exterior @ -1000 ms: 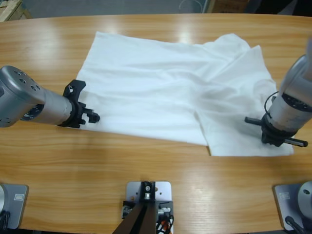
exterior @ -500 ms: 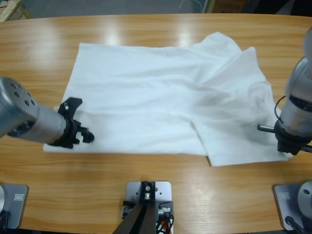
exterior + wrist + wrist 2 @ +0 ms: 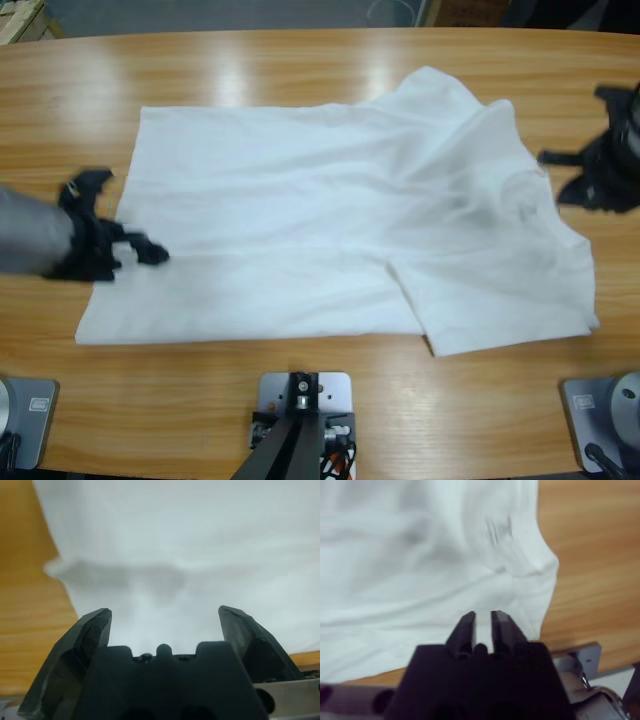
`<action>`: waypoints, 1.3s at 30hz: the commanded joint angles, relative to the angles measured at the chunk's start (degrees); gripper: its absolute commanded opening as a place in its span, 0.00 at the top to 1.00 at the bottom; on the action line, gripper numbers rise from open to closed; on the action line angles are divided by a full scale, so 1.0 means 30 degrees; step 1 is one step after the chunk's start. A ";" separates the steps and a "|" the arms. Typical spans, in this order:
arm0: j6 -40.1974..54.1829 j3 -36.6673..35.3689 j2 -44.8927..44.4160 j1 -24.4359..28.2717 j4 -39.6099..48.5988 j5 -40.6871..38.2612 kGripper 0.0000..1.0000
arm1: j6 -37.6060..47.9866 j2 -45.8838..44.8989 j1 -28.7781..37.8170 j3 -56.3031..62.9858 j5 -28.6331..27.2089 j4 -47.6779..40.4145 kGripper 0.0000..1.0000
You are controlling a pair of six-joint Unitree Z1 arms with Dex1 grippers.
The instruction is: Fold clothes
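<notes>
Shirt (image 3: 300, 230): white, spread on table (image 3: 300, 400), rt part rumpled.
L gripper (image 3: 140, 250): jaws spread wide, over shirt's edge.
R gripper (image 3: 483, 625): jaws nearly together, holding nothing.

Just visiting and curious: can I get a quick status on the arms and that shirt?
Left gripper open, on shirt's left edge. Right gripper nearly shut, empty, off to the right. White T-shirt spread flat, unfolded. Nothing in the way.
</notes>
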 commanded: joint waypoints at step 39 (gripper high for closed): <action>0.9774 -0.4059 0.4199 1.1420 -0.3032 -0.4740 0.04 | -1.7734 1.9396 -1.1341 -2.1780 1.0943 0.4168 0.21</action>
